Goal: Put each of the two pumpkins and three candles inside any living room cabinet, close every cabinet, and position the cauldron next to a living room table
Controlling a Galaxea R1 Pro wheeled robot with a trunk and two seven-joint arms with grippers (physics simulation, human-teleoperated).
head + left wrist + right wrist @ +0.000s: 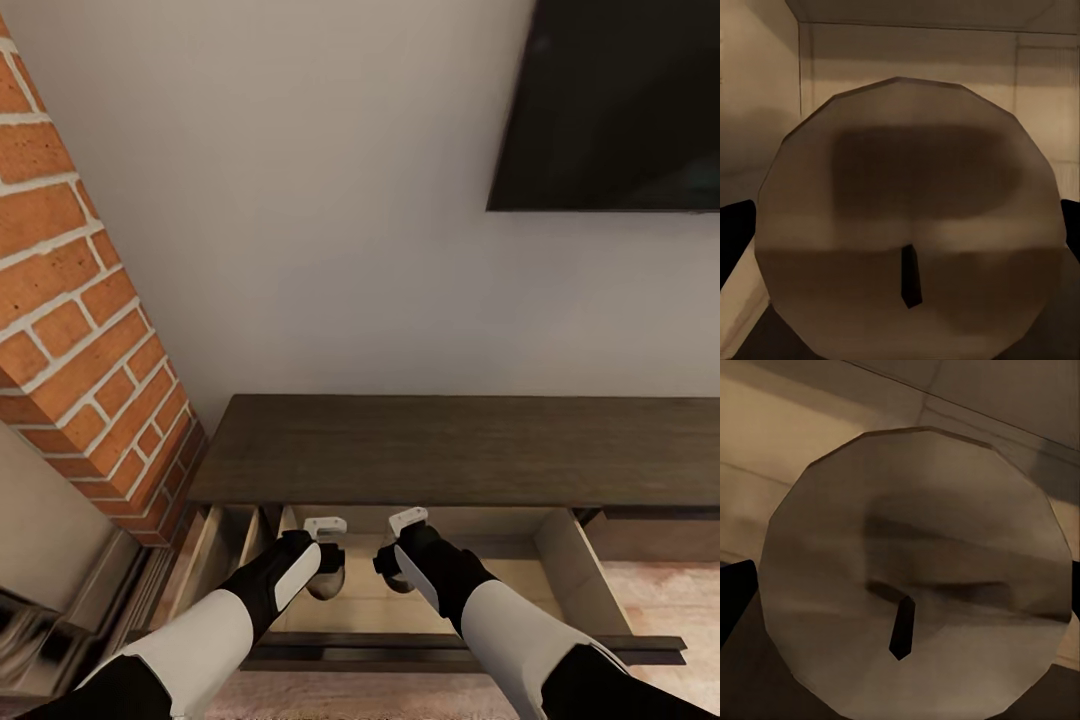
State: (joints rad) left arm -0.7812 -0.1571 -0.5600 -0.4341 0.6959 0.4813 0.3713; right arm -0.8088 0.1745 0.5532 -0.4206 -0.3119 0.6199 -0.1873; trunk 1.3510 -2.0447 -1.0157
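The dark-brown cabinet (450, 450) stands against the wall with one wide drawer (575, 560) pulled open, its inside pale. Both arms reach down into that drawer. My left gripper (328, 562) is shut on a tan candle (907, 187), whose round top and dark wick face the left wrist camera, with black fingers (735, 232) at either side. My right gripper (392, 562) is shut on a second tan candle (915, 540), held the same way between its fingers (735, 596). In the head view each candle (325, 585) hangs just above the drawer floor.
A brick fireplace (80, 330) rises at the left, close to the cabinet's end. A dark wall-mounted screen (620, 100) hangs above the cabinet at the right. The drawer's front panel (450, 650) crosses under both forearms. Pale floor shows at the bottom right.
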